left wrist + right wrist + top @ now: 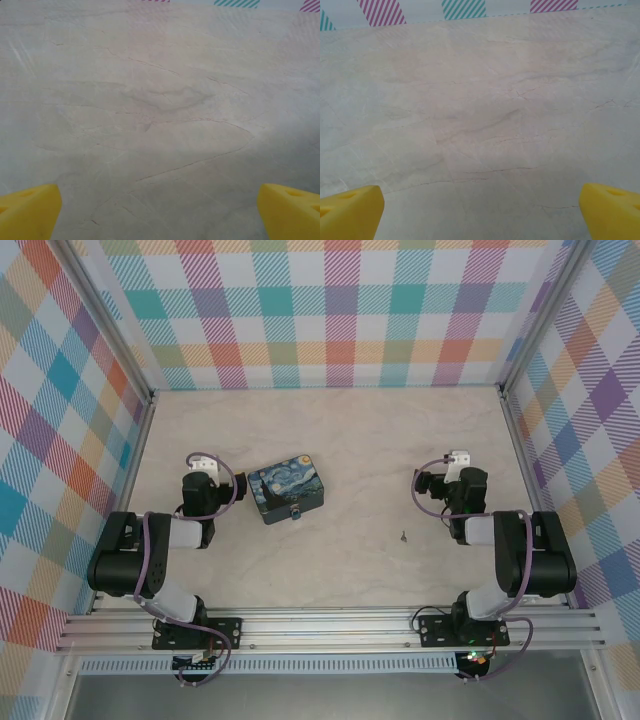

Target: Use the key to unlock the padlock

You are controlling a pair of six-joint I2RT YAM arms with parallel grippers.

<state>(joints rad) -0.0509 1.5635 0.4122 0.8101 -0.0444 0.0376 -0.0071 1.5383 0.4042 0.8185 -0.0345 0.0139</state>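
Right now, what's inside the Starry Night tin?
Can't tell: the tin is shut, so its contents are covered. Outside, the padlock sits at its near edge, and the key lies apart on the table.

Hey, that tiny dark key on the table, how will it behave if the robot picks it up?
The key looks like a thin sliver lying flat, so it is probably very light and hard to pinch. The table looks smooth, so it may skid when nudged. Being flat, it seems unlikely to roll.
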